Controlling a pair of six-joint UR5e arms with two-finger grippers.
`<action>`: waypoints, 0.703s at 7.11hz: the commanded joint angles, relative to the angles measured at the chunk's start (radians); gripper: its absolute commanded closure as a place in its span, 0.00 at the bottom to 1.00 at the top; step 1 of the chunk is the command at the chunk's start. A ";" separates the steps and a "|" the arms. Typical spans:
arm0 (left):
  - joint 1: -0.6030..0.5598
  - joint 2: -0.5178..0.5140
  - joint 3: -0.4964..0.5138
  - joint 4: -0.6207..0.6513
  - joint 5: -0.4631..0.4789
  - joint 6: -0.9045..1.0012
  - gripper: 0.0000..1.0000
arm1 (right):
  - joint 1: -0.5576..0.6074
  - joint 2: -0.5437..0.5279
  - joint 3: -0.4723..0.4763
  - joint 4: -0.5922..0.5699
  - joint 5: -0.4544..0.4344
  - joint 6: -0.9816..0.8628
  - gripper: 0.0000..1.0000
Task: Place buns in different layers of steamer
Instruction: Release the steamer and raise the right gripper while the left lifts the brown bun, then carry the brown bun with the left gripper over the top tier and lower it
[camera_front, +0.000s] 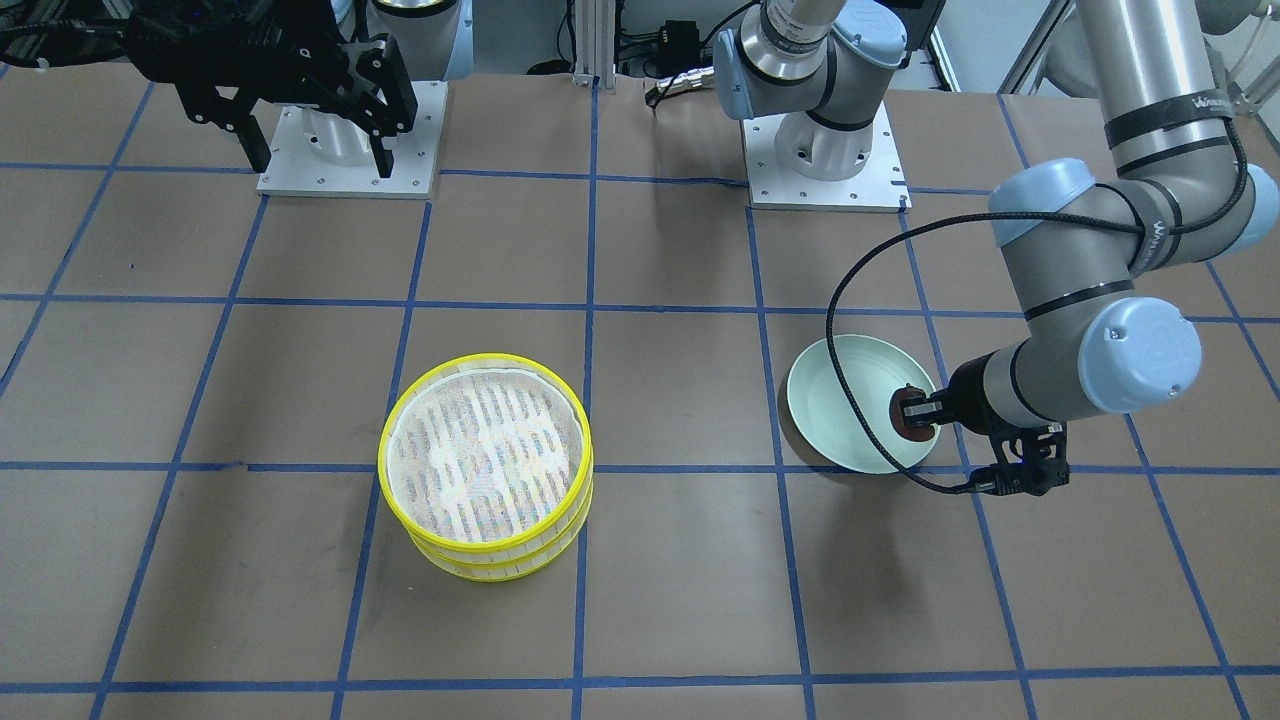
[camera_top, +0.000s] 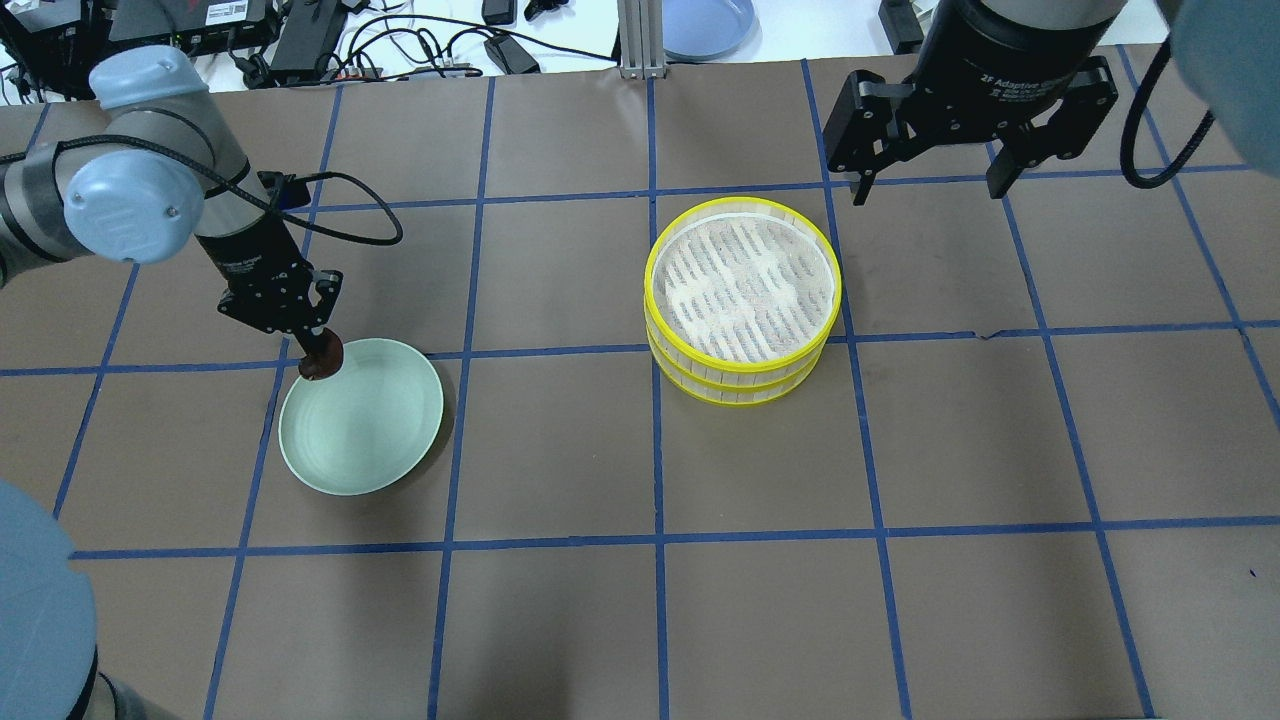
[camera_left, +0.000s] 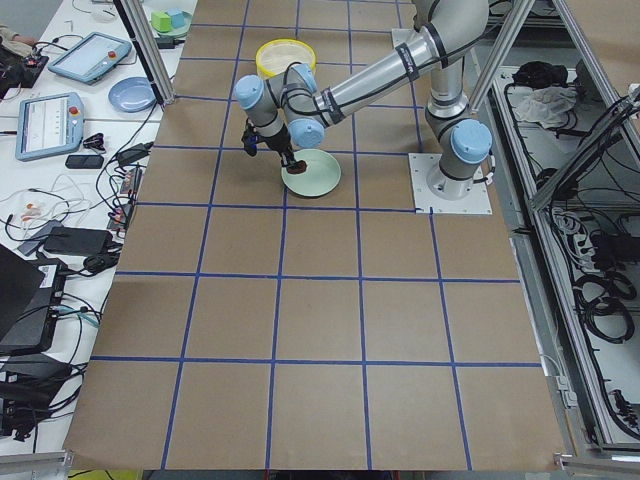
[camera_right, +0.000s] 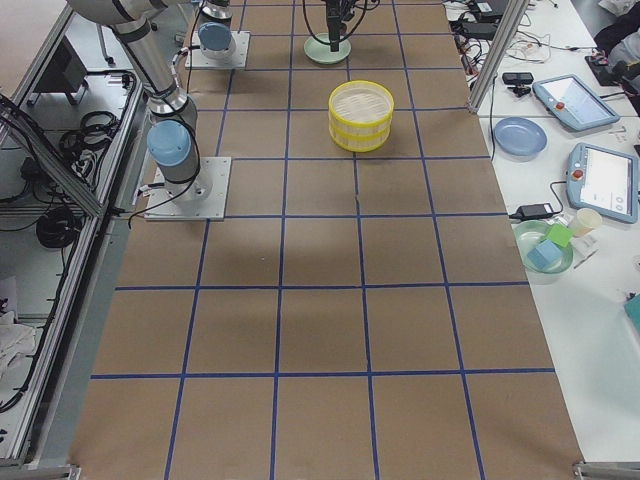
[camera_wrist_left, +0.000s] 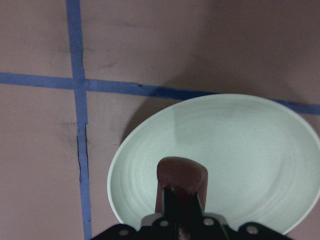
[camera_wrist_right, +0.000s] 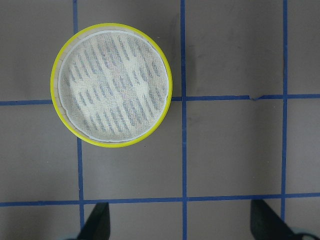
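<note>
The steamer (camera_top: 742, 290), two stacked yellow-rimmed trays with a slatted whitish floor, stands mid-table; it also shows in the front view (camera_front: 485, 460) and the right wrist view (camera_wrist_right: 111, 94). Its top tray looks empty. My left gripper (camera_top: 318, 350) is shut on the dark reddish-brown bun (camera_wrist_left: 181, 175) and holds it just over the rim of the pale green plate (camera_top: 370, 430). The bun also shows in the front view (camera_front: 912, 415). My right gripper (camera_top: 930, 190) is open and empty, high up beyond the steamer. The cream-white bun is out of view.
The green plate (camera_front: 835, 400) holds nothing else. The two arm bases (camera_front: 350, 150) (camera_front: 825, 160) stand at the robot's side of the table. A blue plate (camera_top: 705, 25) and cables lie beyond the far edge. Brown paper with blue tape lines covers the table.
</note>
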 joint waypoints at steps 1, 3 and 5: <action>-0.081 0.028 0.086 -0.052 -0.138 -0.212 1.00 | 0.003 -0.005 0.005 0.013 0.010 0.003 0.00; -0.196 0.058 0.119 -0.036 -0.245 -0.412 1.00 | 0.002 0.003 0.011 0.002 0.009 0.006 0.00; -0.283 0.057 0.130 0.092 -0.397 -0.575 1.00 | -0.002 0.000 0.011 0.005 0.017 0.011 0.00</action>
